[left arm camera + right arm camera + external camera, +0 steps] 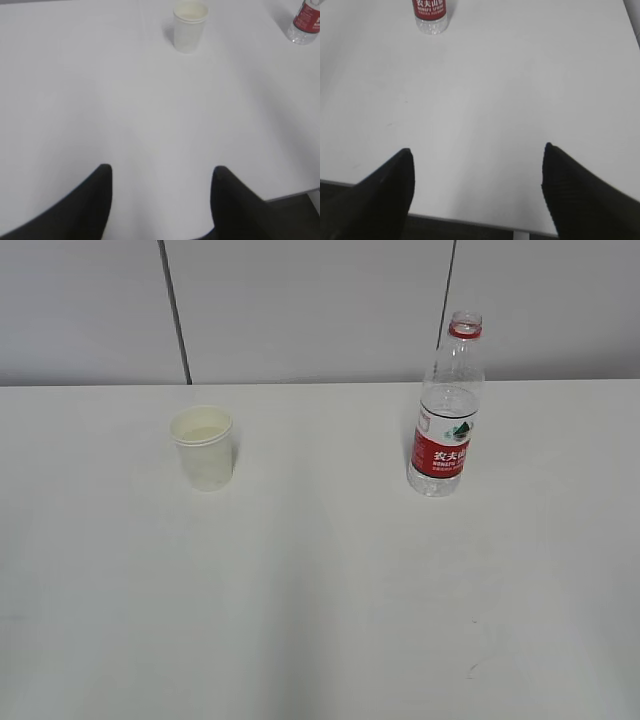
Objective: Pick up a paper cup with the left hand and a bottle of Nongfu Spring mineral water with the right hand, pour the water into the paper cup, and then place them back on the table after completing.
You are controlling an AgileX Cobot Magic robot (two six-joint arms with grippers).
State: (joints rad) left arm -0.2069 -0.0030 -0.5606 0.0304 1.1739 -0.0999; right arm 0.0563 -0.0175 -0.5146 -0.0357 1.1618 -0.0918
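1. Nearest me, my left hand (160, 172) and right hand (476, 150) both hang spread wide and empty over the near edge of the smooth white table (320, 620).
2. Farther out on the left stands the paper cup (204, 447), upright, empty inside.
3. Well apart on the right stands the clear ribbed plastic bottle (445, 410), uncapped, with a red label in white Chinese characters.
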